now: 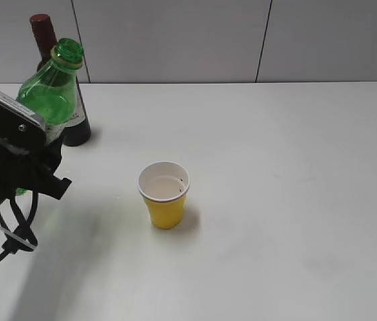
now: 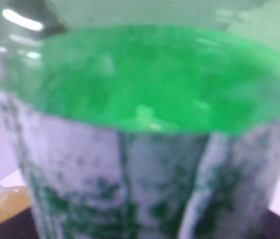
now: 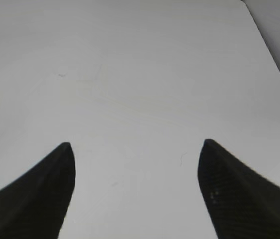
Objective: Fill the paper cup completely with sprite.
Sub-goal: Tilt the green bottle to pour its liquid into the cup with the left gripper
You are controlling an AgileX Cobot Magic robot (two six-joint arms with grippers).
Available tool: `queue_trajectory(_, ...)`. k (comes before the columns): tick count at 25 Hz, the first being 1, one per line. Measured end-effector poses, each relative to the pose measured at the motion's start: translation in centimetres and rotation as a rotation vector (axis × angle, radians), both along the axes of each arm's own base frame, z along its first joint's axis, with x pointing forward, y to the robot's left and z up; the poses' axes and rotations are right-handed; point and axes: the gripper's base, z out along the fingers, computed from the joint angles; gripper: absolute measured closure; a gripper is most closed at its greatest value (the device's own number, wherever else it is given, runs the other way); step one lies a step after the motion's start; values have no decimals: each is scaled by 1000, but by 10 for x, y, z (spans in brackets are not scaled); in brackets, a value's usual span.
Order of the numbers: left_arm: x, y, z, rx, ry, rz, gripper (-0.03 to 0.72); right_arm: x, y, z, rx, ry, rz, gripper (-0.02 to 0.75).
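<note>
In the exterior view the paper cup stands upright near the middle of the white table, its yellow wall tapering down from a white rolled rim; no liquid shows inside it. At the far left the sprite bottle is uncapped and tilted, its open mouth leaning up and to the right, well apart from the cup. The black body of the left arm covers the bottle's lower half, so the fingers themselves are hidden here. Just behind the green bottle stands a dark wine bottle with a reddish top, upright by the back wall. In the left wrist view the sprite bottle fills nearly the whole frame — bright green above, the pale printed label band below — pressed so close to the camera that the left gripper appears to be clasped around it, though the picture is blurred and only dark fingertips show at the two lower corners. A yellowish-orange shape sits at the lower left corner, too blurred to identify. In the right wrist view the right gripper hangs over bare table, its two dark fingers spread wide apart with nothing between them — released and grasping nothing.
</note>
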Motion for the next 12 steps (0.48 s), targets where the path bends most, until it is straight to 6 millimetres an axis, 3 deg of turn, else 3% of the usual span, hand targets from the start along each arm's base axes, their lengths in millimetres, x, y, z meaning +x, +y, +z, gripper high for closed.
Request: queue_trajectory(12,0,5,0,234,-3,-7,235,0,0,0,0,0,0,144)
